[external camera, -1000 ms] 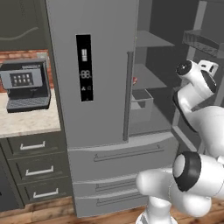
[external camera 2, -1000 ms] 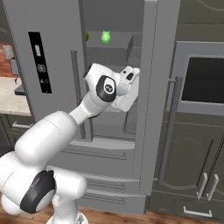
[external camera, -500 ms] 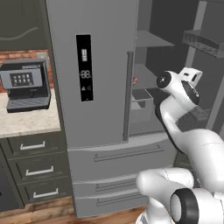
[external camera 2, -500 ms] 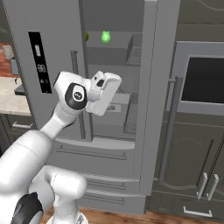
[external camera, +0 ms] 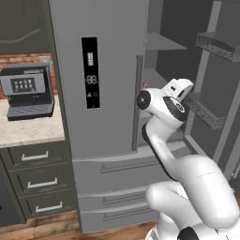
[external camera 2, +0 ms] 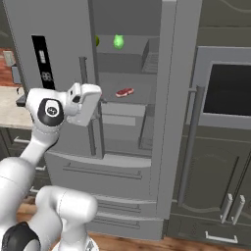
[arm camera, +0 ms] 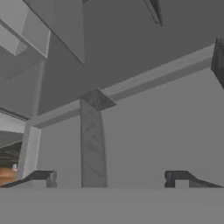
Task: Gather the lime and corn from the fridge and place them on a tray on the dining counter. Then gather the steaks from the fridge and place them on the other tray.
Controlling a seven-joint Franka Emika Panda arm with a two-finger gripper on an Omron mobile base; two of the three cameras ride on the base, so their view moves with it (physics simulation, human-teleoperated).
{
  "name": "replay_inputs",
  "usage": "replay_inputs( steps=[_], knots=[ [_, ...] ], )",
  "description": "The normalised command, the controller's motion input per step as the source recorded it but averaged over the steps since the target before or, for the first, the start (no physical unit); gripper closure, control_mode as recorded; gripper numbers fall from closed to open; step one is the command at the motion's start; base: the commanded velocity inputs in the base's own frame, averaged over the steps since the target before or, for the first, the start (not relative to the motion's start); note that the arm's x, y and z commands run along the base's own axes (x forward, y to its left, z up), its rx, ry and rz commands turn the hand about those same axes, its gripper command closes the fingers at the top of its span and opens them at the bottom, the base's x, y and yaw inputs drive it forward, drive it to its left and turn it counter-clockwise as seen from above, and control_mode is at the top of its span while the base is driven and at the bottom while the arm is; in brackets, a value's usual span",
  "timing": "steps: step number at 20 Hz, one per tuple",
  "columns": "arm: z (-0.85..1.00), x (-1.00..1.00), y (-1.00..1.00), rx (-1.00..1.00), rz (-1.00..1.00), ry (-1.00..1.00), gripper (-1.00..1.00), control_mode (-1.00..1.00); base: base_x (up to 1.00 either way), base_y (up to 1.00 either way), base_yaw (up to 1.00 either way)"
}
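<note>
The fridge stands with its left door shut and its right door swung open. On an upper shelf inside sits the lime, and a second green thing peeks out from behind the left door's edge. One steak lies on the shelf below. My gripper is open with nothing between its fingertips. It faces grey fridge panels and a bin on the open door's inner side. The white hand hovers in front of the left door's handle, left of the steak. Corn, trays and dining counter are out of view.
A coffee machine sits on the wall counter above dark drawers left of the fridge. The open door's bins jut out on the right. A built-in oven and dark cabinets stand right of the fridge.
The jaws have opened wide. The hand has swung left, away from the open right door, to in front of the left door's handle.
</note>
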Motion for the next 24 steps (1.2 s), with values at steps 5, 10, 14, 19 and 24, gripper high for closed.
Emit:
replay_inputs(
  steps=[5,10,14,19,24],
  knots=[
    [0.00,-0.01,0.97,0.22,-0.01,-0.14,-1.00,-1.00,0.00,0.00,0.00],
    [0.10,0.00,0.60,0.32,0.02,-0.02,-1.00,-1.00,0.00,0.00,0.00],
    [0.15,0.00,0.25,0.34,0.08,-0.04,-1.00,-1.00,0.00,0.00,0.00],
    [0.30,0.01,0.00,0.21,0.10,-0.12,-1.00,-1.00,0.00,0.00,0.00],
    [0.28,0.16,0.00,0.23,0.10,-0.07,-1.00,-1.00,0.00,0.00,0.00]
  ],
)
